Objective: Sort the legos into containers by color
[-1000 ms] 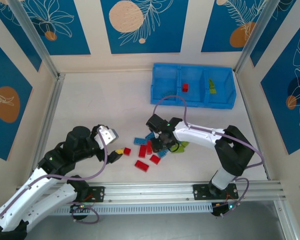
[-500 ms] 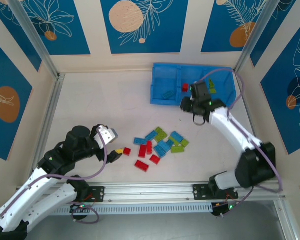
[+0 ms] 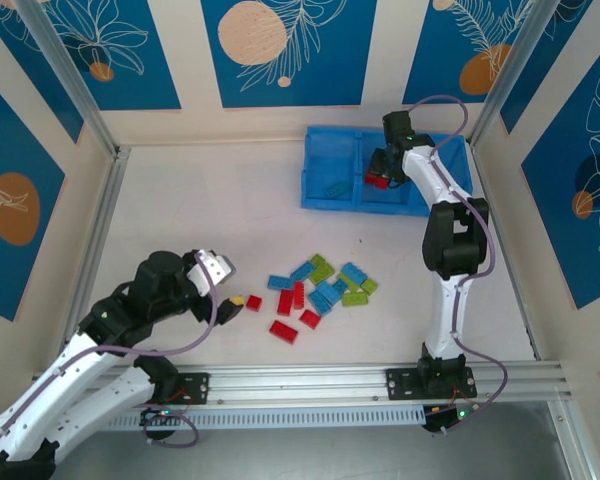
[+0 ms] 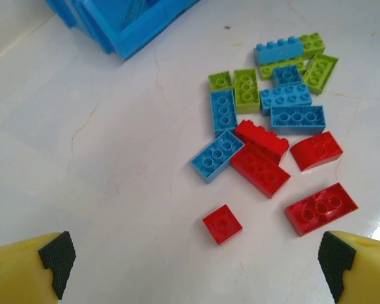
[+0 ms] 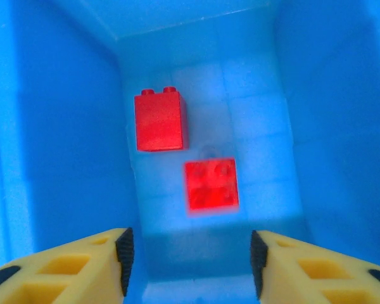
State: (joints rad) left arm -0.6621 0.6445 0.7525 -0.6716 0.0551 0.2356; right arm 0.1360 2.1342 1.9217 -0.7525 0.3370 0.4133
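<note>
Above the white table (image 3: 210, 220), the right arm (image 3: 450, 240) stretches over the blue tray (image 3: 325, 202), right gripper (image 5: 189, 252) spread, empty.

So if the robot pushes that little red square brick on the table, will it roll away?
Probably not. The small red brick lies flat on the table, studs down, with square corners, so it would likely slide. It looks like hard glossy plastic, so it should stay stiff, and being tiny, it is probably light.
</note>
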